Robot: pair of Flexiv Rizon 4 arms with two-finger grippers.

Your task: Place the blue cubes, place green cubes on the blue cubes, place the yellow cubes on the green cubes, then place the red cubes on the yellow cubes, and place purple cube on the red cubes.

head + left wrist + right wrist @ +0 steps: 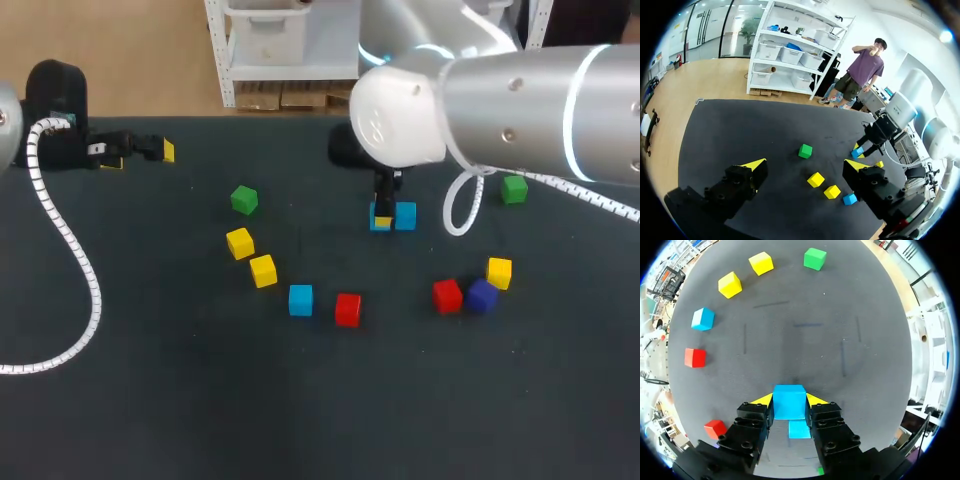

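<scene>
The right gripper [789,399] pinches a blue cube [789,405] just beside a second blue cube [405,215]; the left gripper [805,167], fingers spread wide, hangs well apart from that second cube.

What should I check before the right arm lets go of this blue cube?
1. Grip: right gripper is shut on the held blue cube, with a finger on each side: ok.
2. Held blue cube resting on the table: cannot tell.
3. Second blue cube lies close beside the held one; whether they touch: cannot tell.
4. Left gripper is open at the table's far left, away from all cubes: ok.
5. Third blue cube lies free, apart from its neighbours: ok.
6. Green cubes lie uncovered for the next layer: ok.
</scene>
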